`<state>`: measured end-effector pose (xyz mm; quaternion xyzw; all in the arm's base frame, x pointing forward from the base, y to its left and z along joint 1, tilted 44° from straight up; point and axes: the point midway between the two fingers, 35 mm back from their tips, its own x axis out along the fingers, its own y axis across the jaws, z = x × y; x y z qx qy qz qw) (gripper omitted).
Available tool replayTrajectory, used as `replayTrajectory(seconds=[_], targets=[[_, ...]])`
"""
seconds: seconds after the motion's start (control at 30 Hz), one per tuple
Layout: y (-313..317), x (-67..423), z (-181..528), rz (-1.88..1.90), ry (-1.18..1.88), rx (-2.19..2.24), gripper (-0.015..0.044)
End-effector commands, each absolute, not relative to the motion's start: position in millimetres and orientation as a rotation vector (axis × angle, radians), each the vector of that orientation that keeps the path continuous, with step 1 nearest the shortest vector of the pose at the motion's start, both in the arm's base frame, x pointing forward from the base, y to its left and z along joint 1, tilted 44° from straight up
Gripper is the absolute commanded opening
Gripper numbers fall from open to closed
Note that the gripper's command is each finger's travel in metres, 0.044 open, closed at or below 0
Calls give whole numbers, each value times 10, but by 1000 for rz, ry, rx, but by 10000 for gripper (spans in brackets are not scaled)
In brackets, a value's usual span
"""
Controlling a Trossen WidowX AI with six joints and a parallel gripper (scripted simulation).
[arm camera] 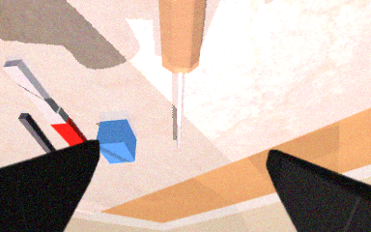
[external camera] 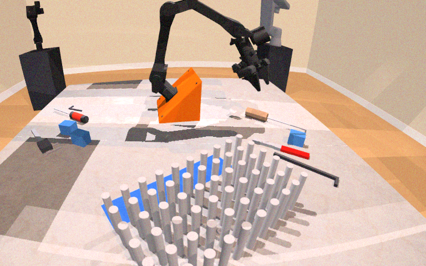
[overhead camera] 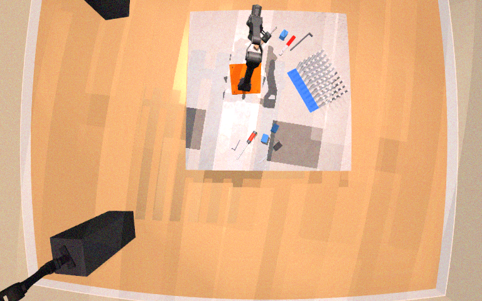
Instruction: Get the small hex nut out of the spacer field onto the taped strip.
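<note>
My gripper (external camera: 263,86) (arm camera: 185,153) is open and empty, above the table near the wooden-handled tool (overhead camera: 256,46) (external camera: 256,114) (arm camera: 182,34), whose thin shaft lies between the fingers' lines of sight in the wrist view. The grey spacers (overhead camera: 312,78) (external camera: 229,189) stand upright in rows, away from my gripper. The blue taped strip (overhead camera: 302,90) (external camera: 210,161) runs along their front; no nut can be made out on it. The nut cannot be told clearly among the spacers. A black angled tool (overhead camera: 301,41) (external camera: 304,164) (arm camera: 36,130) lies beside the field.
A red-handled tool (overhead camera: 290,41) (external camera: 295,152) (arm camera: 70,133) and a blue block (overhead camera: 283,34) (external camera: 296,138) (arm camera: 116,140) lie near the wooden-handled tool. A red-and-black screwdriver (overhead camera: 251,137) (external camera: 78,117), a small hex key (overhead camera: 236,146) (external camera: 75,108), two blue blocks and a dark block (overhead camera: 277,145) (external camera: 44,145) lie on the other side.
</note>
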<state>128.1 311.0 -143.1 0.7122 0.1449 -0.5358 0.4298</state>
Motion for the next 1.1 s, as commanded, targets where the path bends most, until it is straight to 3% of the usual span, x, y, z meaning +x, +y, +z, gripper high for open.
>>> replayTrajectory(seconds=[0.0,0.33,0.83,1.03,1.07], targets=[[3123,1258,-1456,-1281,391,1703,440],[2729,1194,-1880,-1281,391,1702,440],[2691,1206,-1879,-1281,391,1702,440],[2691,1206,-1879,-1281,391,1702,282],[2691,1206,-1879,-1281,391,1702,280]])
